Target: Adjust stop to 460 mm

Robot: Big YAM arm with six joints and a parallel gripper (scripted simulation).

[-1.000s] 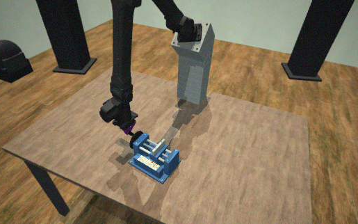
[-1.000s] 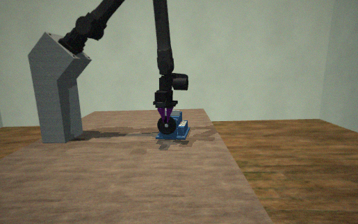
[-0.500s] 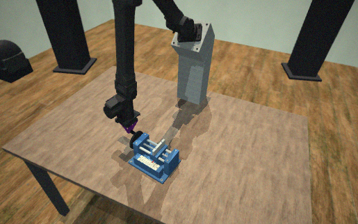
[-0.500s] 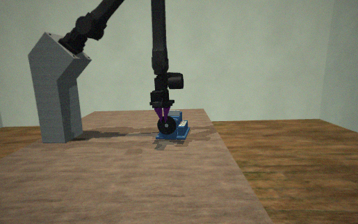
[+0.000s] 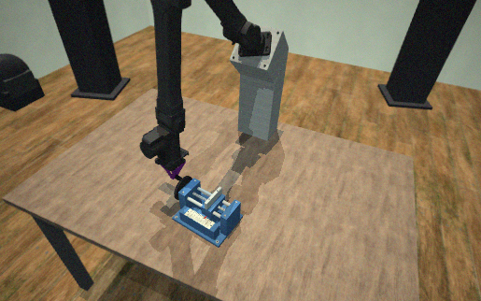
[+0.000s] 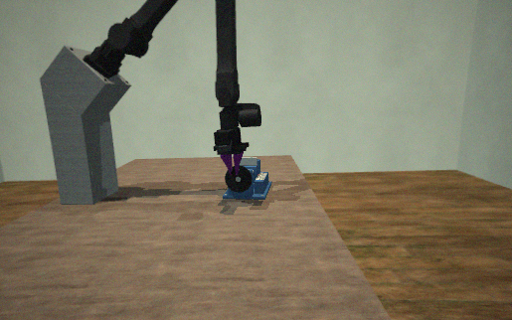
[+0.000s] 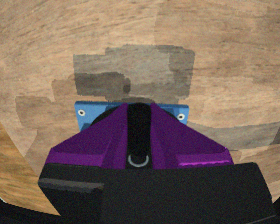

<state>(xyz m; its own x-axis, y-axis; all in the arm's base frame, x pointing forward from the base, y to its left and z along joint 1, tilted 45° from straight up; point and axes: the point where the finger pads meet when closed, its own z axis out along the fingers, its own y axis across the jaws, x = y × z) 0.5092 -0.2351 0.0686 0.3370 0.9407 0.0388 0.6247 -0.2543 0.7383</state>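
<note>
Where the wooden table (image 5: 337, 210) (image 6: 195, 258) (image 7: 231, 50) spreads widest from above, the gray pedestal (image 5: 258, 103) (image 6: 71, 134) rises at its far side and bears the black arm (image 5: 168, 56) (image 6: 226, 50), which reaches down on the left to the blue stop fixture (image 5: 232, 223) (image 6: 259, 194) (image 7: 181, 110). At the fixture's left end stands the upright black handwheel (image 5: 181, 188) (image 6: 235, 185) (image 7: 98, 118), and at its upper part the purple-fingered gripper (image 5: 174, 177) (image 6: 233, 173) (image 7: 139, 110) is clamped around the wheel's handle (image 7: 139, 130). Between the end blocks a pale crosspiece (image 5: 213, 197) spans the rods, with a small red mark (image 5: 205, 218) on the near-side scale (image 5: 194, 217), its numbers too small to read.
</note>
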